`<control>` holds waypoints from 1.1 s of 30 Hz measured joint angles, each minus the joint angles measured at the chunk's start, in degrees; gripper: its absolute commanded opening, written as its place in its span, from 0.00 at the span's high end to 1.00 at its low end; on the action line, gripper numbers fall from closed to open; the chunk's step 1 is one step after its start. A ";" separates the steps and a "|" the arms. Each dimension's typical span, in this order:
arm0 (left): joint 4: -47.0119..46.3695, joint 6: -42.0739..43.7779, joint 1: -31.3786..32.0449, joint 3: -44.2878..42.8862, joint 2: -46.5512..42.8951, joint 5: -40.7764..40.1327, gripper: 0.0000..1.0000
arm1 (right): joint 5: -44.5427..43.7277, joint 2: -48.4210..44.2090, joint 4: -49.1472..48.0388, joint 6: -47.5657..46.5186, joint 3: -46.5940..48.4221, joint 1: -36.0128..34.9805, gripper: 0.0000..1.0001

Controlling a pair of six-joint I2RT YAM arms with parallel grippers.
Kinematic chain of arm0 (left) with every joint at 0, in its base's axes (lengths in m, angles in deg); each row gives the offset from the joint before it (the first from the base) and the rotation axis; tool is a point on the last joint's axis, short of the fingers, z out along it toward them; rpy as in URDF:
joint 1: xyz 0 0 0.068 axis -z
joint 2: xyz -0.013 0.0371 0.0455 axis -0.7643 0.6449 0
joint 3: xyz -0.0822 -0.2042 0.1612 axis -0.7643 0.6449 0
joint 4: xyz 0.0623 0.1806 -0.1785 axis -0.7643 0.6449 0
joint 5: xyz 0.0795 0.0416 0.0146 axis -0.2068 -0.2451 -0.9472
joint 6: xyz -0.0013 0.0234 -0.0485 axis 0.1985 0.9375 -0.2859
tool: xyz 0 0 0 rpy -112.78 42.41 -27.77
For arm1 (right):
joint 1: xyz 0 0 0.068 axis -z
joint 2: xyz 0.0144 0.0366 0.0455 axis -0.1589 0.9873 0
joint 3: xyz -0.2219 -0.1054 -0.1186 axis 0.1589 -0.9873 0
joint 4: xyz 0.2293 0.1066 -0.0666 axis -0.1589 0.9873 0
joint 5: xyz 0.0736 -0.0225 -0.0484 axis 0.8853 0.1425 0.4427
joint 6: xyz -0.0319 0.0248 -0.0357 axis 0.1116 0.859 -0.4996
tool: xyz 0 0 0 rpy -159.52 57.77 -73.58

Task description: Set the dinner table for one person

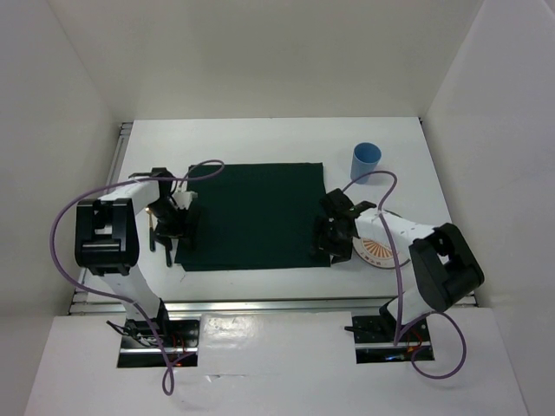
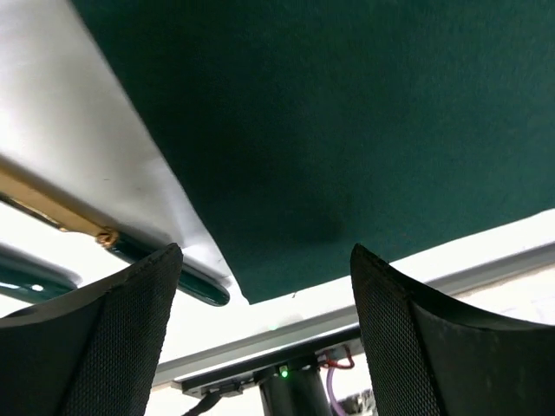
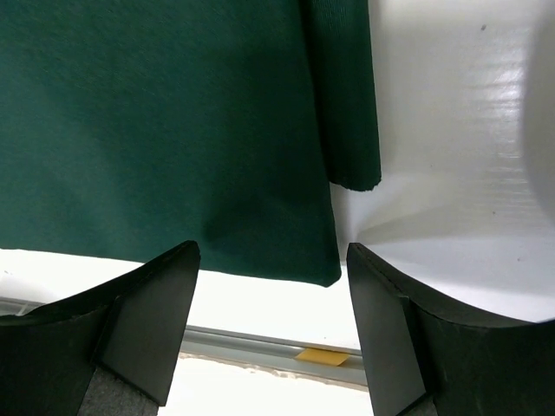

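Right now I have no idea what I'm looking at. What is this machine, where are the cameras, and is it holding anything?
These are two robot arms bolted at the near edge of a white table, each ending in a two-finger gripper. One picture looks down from above; the other two come from a camera on each wrist, so the black shapes at their bottom are fingers. On the table lie a dark green cloth, a blue cup, a patterned plate and, left of the cloth, gold-and-green cutlery. The left gripper and right gripper hover over the cloth's near corners, jaws open, holding nothing.
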 measured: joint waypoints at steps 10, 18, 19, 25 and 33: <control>4.24 7.10 -0.72 -1.36 3.08 -2.40 0.25 | 4.33 -3.06 -4.46 2.19 -5.20 0.00 0.24; 6.10 9.29 -1.18 -1.57 4.02 -2.14 0.28 | 5.46 -2.93 -6.80 2.91 -5.60 0.00 0.25; 6.19 9.42 -1.18 -1.57 4.09 -2.01 0.28 | 5.33 -2.91 -6.75 2.89 -5.55 0.00 0.25; 7.67 10.49 -1.20 -1.53 5.46 1.03 0.52 | 2.64 -2.54 -5.51 2.69 -4.63 0.00 0.25; 7.93 10.82 -1.20 -1.40 7.61 4.28 1.00 | -0.83 -1.84 -4.15 1.31 -3.52 0.00 0.47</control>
